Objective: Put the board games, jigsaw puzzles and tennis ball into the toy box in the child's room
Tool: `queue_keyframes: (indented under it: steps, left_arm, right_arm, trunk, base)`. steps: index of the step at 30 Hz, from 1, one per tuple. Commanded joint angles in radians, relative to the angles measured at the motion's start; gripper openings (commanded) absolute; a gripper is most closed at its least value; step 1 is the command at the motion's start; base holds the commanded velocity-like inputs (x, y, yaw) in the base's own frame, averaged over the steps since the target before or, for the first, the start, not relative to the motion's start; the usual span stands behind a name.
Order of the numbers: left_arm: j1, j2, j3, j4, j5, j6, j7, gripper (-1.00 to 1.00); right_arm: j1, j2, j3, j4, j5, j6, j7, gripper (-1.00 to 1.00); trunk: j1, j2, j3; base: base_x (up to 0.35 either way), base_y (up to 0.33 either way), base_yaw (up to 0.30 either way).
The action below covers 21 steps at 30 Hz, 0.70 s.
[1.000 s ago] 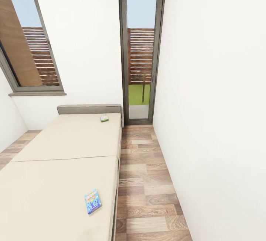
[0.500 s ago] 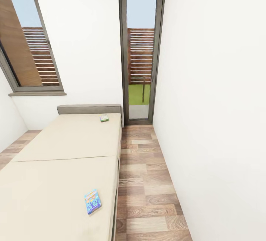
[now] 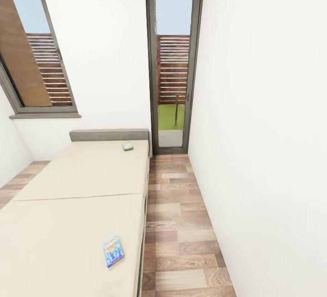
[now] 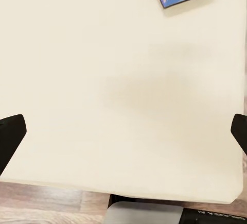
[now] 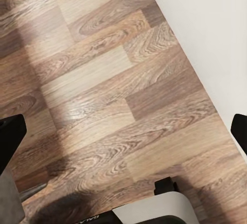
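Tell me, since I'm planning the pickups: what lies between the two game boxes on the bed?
In the head view, only bare cream mattress, crossed by its seam, lies between the blue box and the green-white box.

Cream bed [image 3: 77, 183] with a blue-yellow cartoon-printed game box [image 3: 113, 251] and a white-green one [image 3: 127, 146]; brown wood-plank floor [image 3: 177, 215]; white walls [image 3: 263, 106]; black fingers [image 4: 10, 136].

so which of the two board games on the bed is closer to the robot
The blue-and-yellow board game, lying near the mattress's right edge on the near half of the bed. The white-green board game sits far off by the grey headboard.
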Motion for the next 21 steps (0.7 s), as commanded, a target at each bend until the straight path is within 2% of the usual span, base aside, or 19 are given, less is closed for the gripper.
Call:
queue_keyframes:
  steps: [1, 10, 21]
  left_arm:
    - [-0.001, 0.000, 0.003, 0.001, 0.008, 0.000, -0.008, 1.00]
    - [-0.002, 0.000, 0.003, 0.001, 0.008, 0.000, -0.008, 1.00]
    - [-0.001, 0.000, 0.003, 0.001, 0.008, 0.000, -0.008, 1.00]
  right_arm:
    - [-0.001, 0.000, -0.003, -0.001, -0.007, 0.006, 0.005, 1.00]
    - [-0.001, 0.000, -0.003, -0.001, -0.007, 0.006, 0.006, 1.00]
    - [0.000, 0.000, -0.003, -0.002, -0.007, 0.006, 0.006, 1.00]
  trunk:
    - [0.001, -0.002, -0.002]
    - [0.001, -0.002, -0.002]
    - [0.001, -0.002, -0.002]
  base:
    - [0.004, 0.000, 0.000]
    - [0.004, 0.000, 0.000]
    - [0.068, 0.000, 0.000]
